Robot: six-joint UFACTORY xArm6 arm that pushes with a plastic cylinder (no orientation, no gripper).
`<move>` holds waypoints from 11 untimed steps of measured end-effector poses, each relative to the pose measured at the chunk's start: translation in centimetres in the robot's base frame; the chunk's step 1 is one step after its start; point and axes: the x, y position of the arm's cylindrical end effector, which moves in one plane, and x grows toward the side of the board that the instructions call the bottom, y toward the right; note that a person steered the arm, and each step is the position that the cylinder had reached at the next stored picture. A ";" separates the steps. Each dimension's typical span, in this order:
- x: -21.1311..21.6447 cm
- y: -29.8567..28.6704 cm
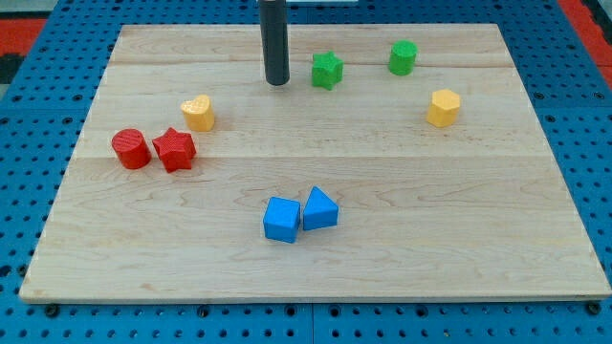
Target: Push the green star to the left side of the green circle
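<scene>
No writing is showing anywhere. The pale wooden board point(316, 277) is lying on blue pegboard point(29, 143). The dark rod is standing upright, my tip point(277, 83) resting just to the view's left of the green star point(327, 70), apart from it; being a bare rod, it is neither spreading nor pinching. The green circle point(403, 57) is sitting to the star's right.

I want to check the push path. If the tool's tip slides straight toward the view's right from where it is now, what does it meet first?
Most likely the green star: my tip sits just to its left, with bare board between them. The green circle lies farther right.
</scene>
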 end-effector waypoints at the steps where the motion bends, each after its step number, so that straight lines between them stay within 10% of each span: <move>1: 0.0 0.0; 3: -2.6 10.1; 9: -2.6 14.5; 11: 6.8 8.6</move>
